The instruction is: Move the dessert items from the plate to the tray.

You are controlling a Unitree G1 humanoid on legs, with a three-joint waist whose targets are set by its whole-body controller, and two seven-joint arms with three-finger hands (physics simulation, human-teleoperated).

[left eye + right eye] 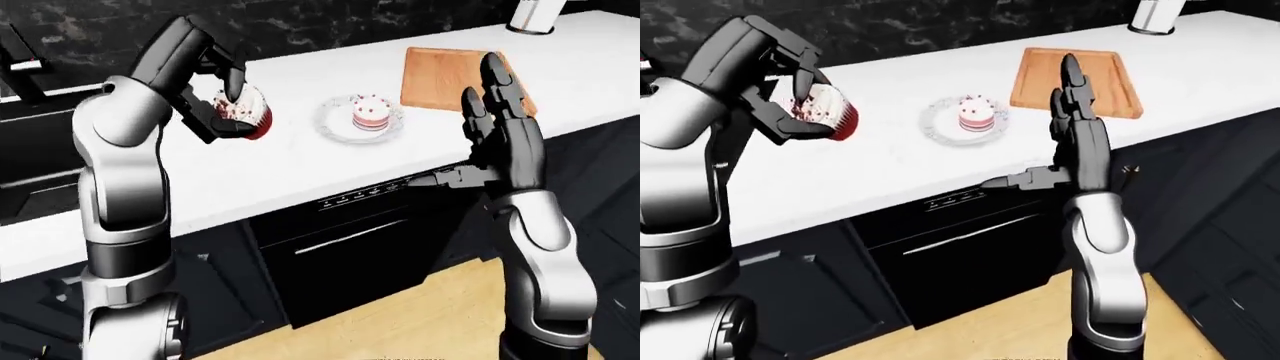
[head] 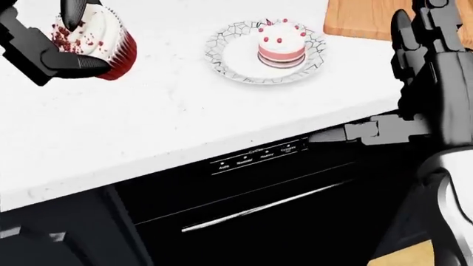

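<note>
My left hand [image 1: 228, 101] is shut on a red-wrapped cupcake [image 2: 103, 40] with white frosting and holds it above the white counter, left of the plate. A small pink layered cake [image 2: 281, 44] with red dots sits on the patterned white plate [image 2: 229, 55]. The wooden tray [image 1: 440, 75] lies on the counter to the right of the plate. My right hand [image 1: 495, 112] is open, fingers straight up, raised in front of the tray's near edge and holding nothing.
A black dishwasher [image 2: 251, 194] with a bar handle sits under the counter edge. A white cylinder [image 1: 530, 15] stands at the top right beyond the tray. A dark sink area [image 1: 30, 150] lies at the left. Wood floor [image 1: 440, 315] shows below.
</note>
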